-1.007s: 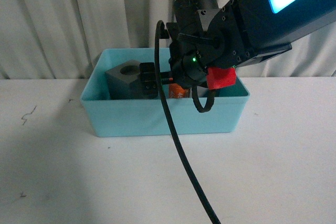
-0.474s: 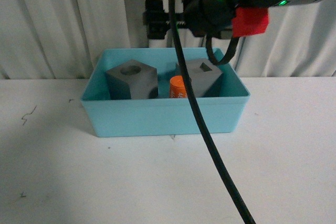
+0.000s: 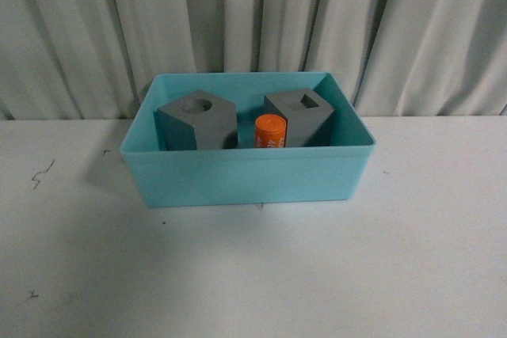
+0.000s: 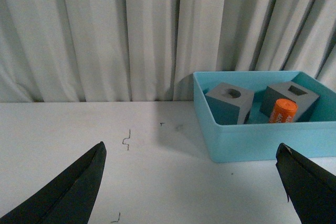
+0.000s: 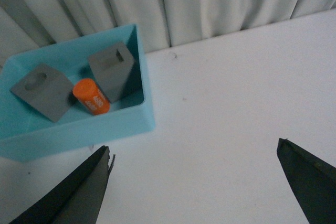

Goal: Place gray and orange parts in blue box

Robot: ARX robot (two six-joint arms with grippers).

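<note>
Sitting inside the blue box [image 3: 245, 176] on the white table [image 3: 253, 275] are all three parts: the gray cube with a round recess [image 3: 198, 123], the gray cube with a rectangular recess [image 3: 301, 116], and the orange cylinder [image 3: 270, 131] upright between them. The left gripper [image 4: 191, 182] and right gripper [image 5: 194, 187] both gape wide, empty, apart from the box.

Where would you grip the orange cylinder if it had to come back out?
Grip the orange cylinder by its round sides near the top, descending from above: it stands upright between the two gray cubes, and the blue box wall blocks a side approach.
</note>
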